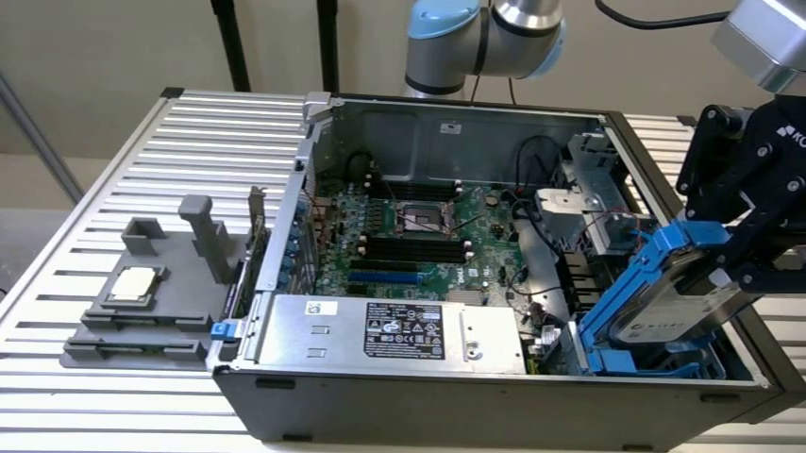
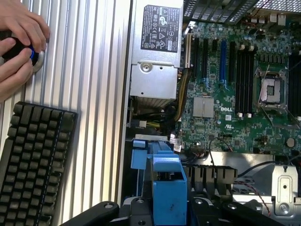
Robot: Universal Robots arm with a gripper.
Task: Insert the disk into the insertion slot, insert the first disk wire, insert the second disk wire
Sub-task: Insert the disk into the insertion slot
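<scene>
My gripper (image 1: 741,247) is shut on the disk (image 1: 680,300), a silver-grey drive with a white label in a bright blue carrier. I hold it tilted, with its lower end dipping into the insertion slot (image 1: 636,361), the blue-clipped cage in the case corner nearest the exterior view's right. In the wrist view the blue carrier (image 2: 167,186) stands up between my black fingers (image 2: 209,207), with the gripper (image 2: 167,214) around it. A blue part of the cage (image 2: 143,155) lies just beyond it. Thin red and black wires (image 1: 620,225) hang by the metal bracket behind the disk.
The open case holds the silver power supply (image 1: 391,330), the green motherboard (image 1: 416,236) and a bare metal bracket cage (image 1: 590,184). A grey fixture with a chip (image 1: 136,288) sits on the slatted table. A person's hands (image 2: 16,47) and a black keyboard (image 2: 33,165) lie beside the case.
</scene>
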